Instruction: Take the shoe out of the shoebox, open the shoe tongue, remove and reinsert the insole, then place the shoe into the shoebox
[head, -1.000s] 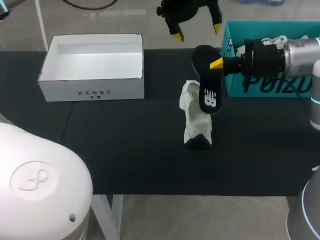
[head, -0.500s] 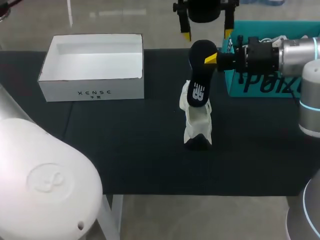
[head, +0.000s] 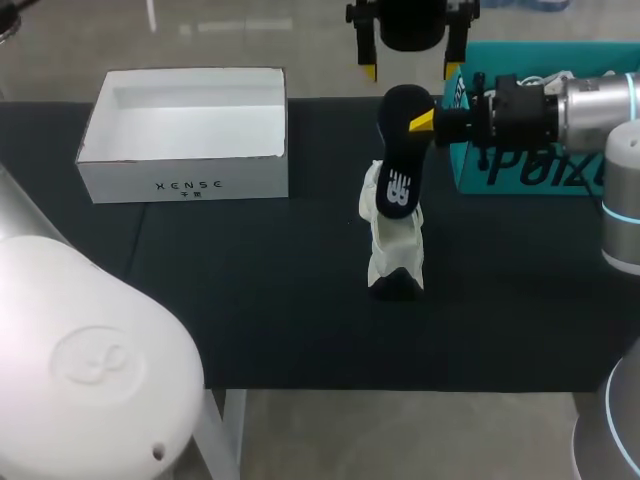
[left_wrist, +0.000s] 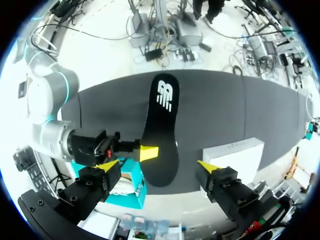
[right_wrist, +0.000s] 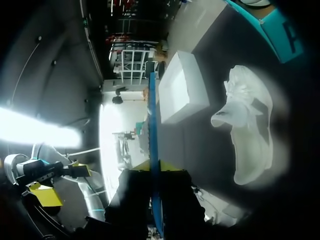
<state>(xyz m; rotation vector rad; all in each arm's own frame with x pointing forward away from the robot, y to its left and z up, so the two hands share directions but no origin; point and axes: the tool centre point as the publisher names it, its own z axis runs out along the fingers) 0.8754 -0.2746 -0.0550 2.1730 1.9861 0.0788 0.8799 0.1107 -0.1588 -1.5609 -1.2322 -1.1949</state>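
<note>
So over the last second the right hand (head: 428, 120) swings the insole (head: 398, 160) from slanting off beside the shoe (head: 395, 240) to nearly upright, its lower end right over the shoe. It's pinched shut on the insole's edge near the upper end. The left hand (head: 410, 65) slides across too and now hangs above that upper end, fingers spread wide, holding nothing.

To me that reads as insole out and reinsertion about to start. The shoe stands on the tabletop, mid-cloth, well apart from the empty white shoebox (head: 180, 185) (a teal box (head: 520, 170) sits just behind the right hand). Snags I'd guess at: the floppy insole, nothing bracing the shoe, and both hands crowding one spot.
</note>
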